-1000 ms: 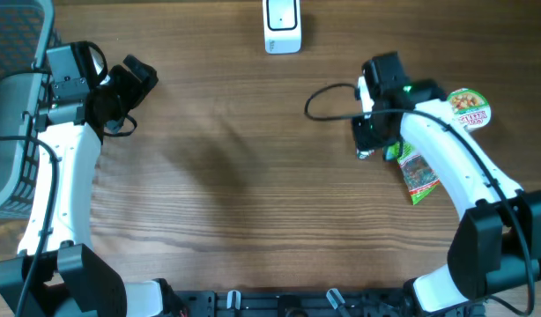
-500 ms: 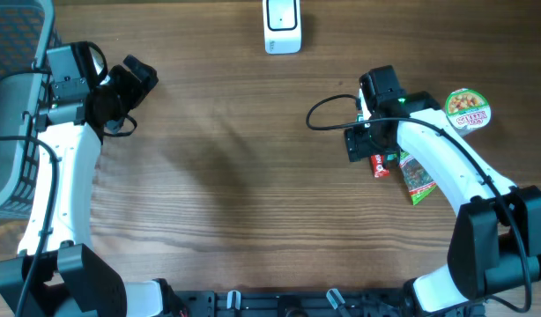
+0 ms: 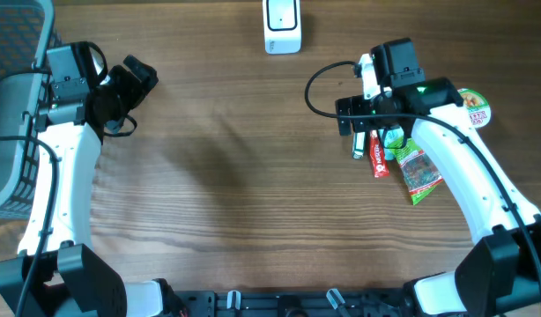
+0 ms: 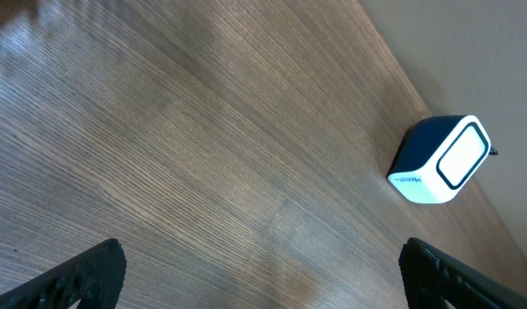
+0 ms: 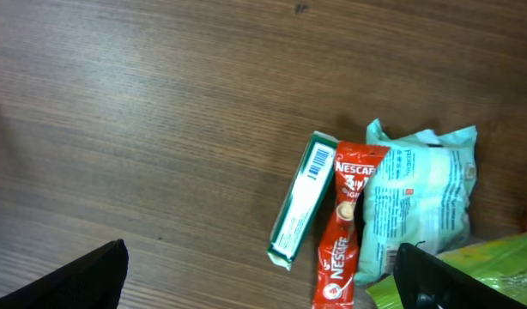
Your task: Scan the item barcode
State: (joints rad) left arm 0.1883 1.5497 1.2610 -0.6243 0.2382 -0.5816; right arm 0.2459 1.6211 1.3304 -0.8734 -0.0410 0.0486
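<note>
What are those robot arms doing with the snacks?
They are meant to scan a barcode. The right tool hovers open over a green box, a Nescafe sachet and a pale blue packet lying side by side on the table, holding none. The left tool is open and empty too. The scanner stands at the table's far edge.

Left claw (image 4: 263, 273) and right claw (image 5: 262, 276) both gape wide.

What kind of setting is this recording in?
Probably a mock checkout bench: a wooden table with a white barcode scanner, small packaged groceries including a Nescafe stick, and a mesh basket.
</note>
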